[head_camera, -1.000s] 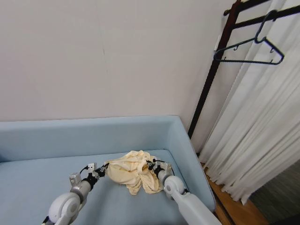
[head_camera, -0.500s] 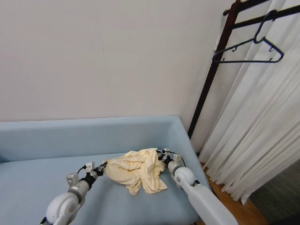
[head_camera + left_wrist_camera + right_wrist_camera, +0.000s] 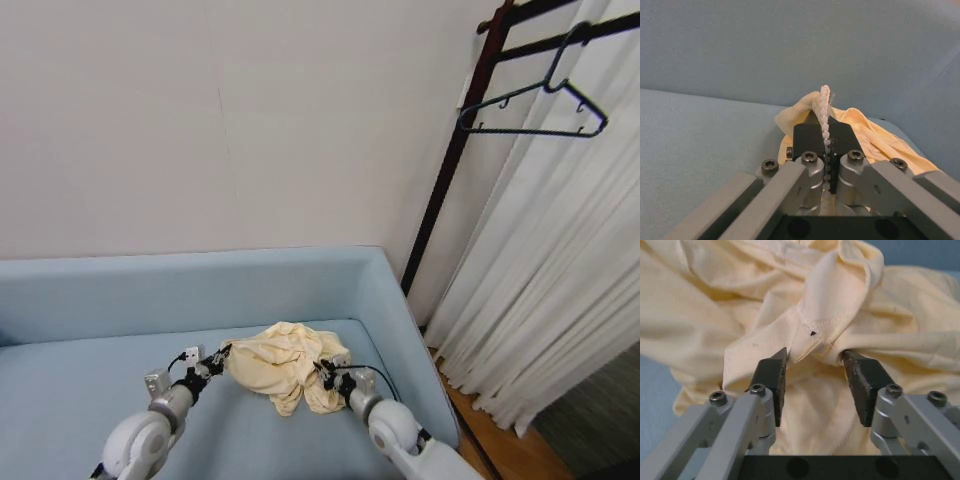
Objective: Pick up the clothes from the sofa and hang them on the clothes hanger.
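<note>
Pinches an edge of the crumpled yellow shirt [image 3: 283,362] in the left gripper [image 3: 825,131], jaws pressed fully together on the fabric. Holds the right gripper [image 3: 815,372] at the shirt's other side, jaws spread wide around a stitched fold. Shirt heaped on the blue sofa [image 3: 90,400] seat near its right end; black hanger [image 3: 535,108] on the rack [image 3: 450,160], up to the right.

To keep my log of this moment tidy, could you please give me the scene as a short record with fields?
clothes: yellow garment, crumpled on the blue sofa
left gripper: shut on an edge of the garment
right gripper: open, fingers on either side of a fold
hanger: black, bare, hanging on the dark rack to the robot's right
task state: garment not yet lifted to the hanger
</note>
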Robot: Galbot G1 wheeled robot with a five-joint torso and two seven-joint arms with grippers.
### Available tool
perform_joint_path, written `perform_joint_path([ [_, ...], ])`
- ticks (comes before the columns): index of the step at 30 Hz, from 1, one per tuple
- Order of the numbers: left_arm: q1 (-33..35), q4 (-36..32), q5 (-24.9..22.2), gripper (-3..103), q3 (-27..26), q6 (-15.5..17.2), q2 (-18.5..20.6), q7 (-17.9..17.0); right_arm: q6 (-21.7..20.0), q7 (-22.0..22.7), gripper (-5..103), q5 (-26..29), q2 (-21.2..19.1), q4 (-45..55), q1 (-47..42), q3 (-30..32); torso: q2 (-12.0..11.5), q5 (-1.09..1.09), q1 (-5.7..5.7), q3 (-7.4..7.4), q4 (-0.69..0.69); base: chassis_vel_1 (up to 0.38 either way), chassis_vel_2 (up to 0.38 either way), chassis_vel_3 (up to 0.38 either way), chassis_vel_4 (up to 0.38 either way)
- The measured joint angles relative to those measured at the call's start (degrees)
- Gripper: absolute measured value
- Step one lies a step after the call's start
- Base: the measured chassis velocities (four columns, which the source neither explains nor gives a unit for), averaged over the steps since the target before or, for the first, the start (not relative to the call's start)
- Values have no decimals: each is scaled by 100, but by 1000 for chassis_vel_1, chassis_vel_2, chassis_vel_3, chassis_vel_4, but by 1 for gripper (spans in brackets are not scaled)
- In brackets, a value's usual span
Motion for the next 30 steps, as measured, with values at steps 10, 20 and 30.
perform_joint_path([
  [10,43,8,-5,1,-52,1,-7,15,-48,186,77,58,-171,783,-460,27,0,-1,0,0,0,0,0,0,0],
  [20,90,-51,0,1,-52,0,-8,16,-174,949,100,1069,253,159,918,-35,0,-1,0,2,3,0,0,0,0],
  [30,85,-51,36,1,-53,-27,-37,9,-368,1314,93,1832,487,-438,1117,-331,0,-1,0,1,1,0,0,0,0],
])
